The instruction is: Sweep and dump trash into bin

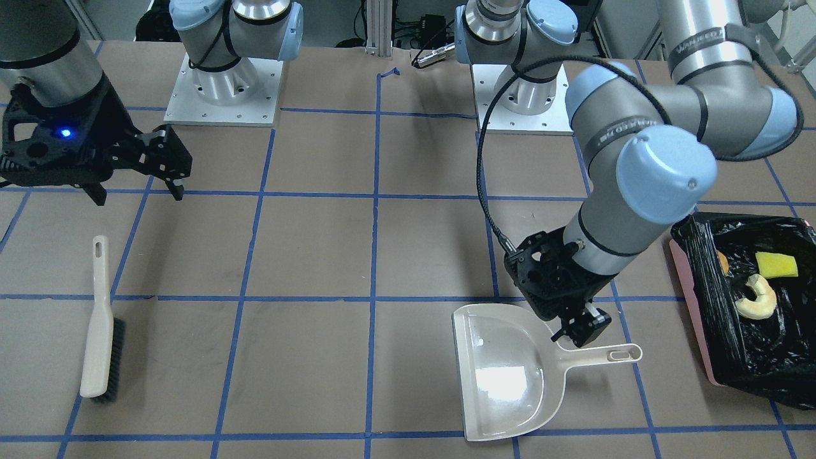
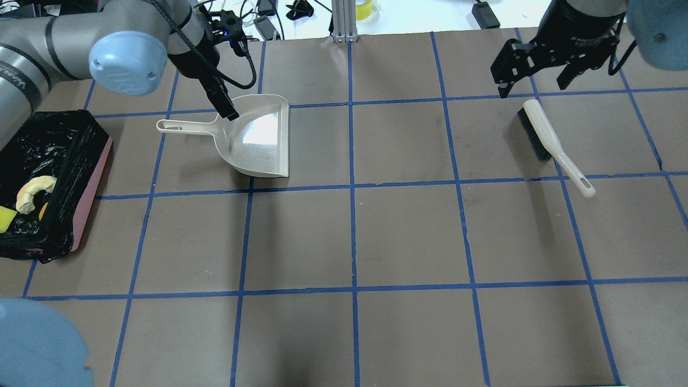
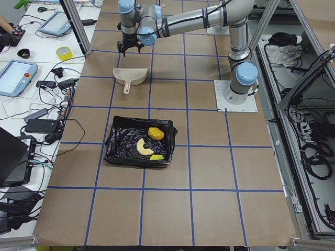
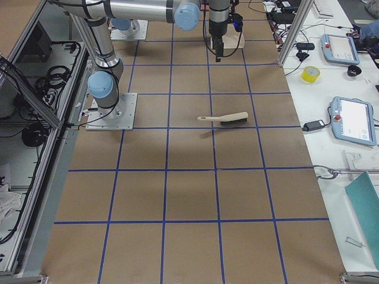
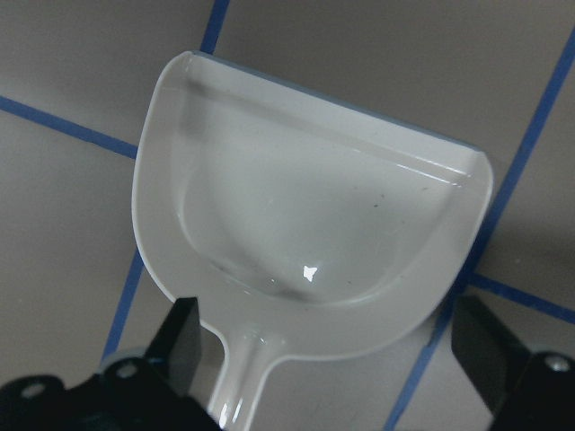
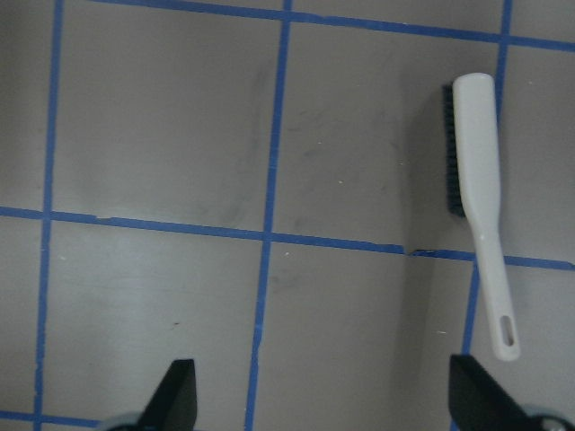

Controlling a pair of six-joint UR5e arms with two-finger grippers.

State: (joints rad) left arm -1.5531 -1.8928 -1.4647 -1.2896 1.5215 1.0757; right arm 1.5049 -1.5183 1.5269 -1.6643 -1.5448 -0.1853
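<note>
The pink bin with its black bag stands at the table's end on my left. In it lie the tan croissant, the yellow-green sponge wedge and the golden-brown lump, which is partly hidden by the bag's edge. The cream dustpan lies flat and empty on the table. My left gripper is open well above the dustpan's handle, with one finger on each side of it in the left wrist view. My right gripper is open and empty above the table.
A cream hand brush with black bristles lies on the table under and just in front of my right gripper; it also shows in the right wrist view. Blue tape lines grid the brown table.
</note>
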